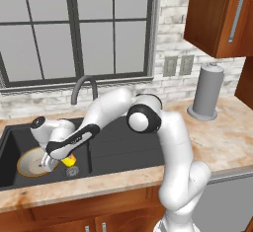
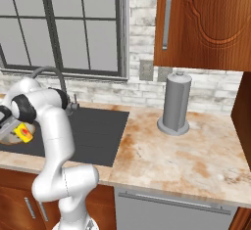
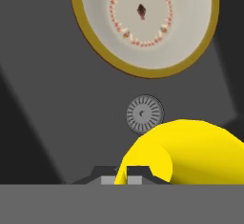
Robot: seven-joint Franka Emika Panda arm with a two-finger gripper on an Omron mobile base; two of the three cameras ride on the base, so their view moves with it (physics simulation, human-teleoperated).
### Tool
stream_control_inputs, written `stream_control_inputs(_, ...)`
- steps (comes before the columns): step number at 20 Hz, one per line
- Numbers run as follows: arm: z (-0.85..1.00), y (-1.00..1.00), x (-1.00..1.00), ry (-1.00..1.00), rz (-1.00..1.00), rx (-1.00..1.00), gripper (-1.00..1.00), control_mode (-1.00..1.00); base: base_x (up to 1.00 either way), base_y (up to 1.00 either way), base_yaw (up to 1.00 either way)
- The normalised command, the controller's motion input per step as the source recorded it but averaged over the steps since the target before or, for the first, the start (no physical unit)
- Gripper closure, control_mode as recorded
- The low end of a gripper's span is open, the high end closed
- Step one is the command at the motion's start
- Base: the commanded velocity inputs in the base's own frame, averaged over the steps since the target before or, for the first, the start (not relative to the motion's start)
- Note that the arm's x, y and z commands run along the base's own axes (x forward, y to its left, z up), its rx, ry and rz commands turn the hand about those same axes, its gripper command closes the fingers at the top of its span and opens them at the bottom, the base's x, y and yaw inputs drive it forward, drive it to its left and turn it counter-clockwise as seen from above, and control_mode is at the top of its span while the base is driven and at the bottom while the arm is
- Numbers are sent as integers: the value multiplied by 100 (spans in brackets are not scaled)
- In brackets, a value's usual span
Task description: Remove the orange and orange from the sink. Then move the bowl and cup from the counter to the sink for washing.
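claw (image 3: 121,174): pinched tight on the rim of the yellow cup (image 3: 190,151), holding it low inside the sink (image 1: 123,149), so this looks like the last leg of the job

cup: in the hand view it sits right at the fingertips, bulging out toward 3 o'clock; can't tell if its bottom is touching the basin floor or hanging just above it

drain (image 3: 144,114): just past the cup at 12 o'clock, round metal grate, nothing on it

bowl (image 3: 143,23): further on at 12 o'clock, upright on the basin floor, cream inside with a tan rim, apart from the cup

oranges: can't spot any in the basin, so I'd guess that part is done

next move: I reckon lower the cup if it's still off the floor, open up, then lift straight out without clipping the bowl

table (image 2: 186,150): beige stone off to the right, with a grey paper towel holder (image 2: 175,104) near the wall
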Motion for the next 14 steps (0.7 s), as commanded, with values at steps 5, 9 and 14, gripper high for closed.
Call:
stream_control_inputs(5, -19, -5, 0, 0, 0, 4, 100, -100, 0, 0, 0)
stream_control_inputs(9, -17, -7, 2, 0, 0, 6, 100, -100, 0, 0, 0)
stream_control_inputs(14, -16, -4, 12, 0, 0, 6, 100, -100, 0, 0, 0)
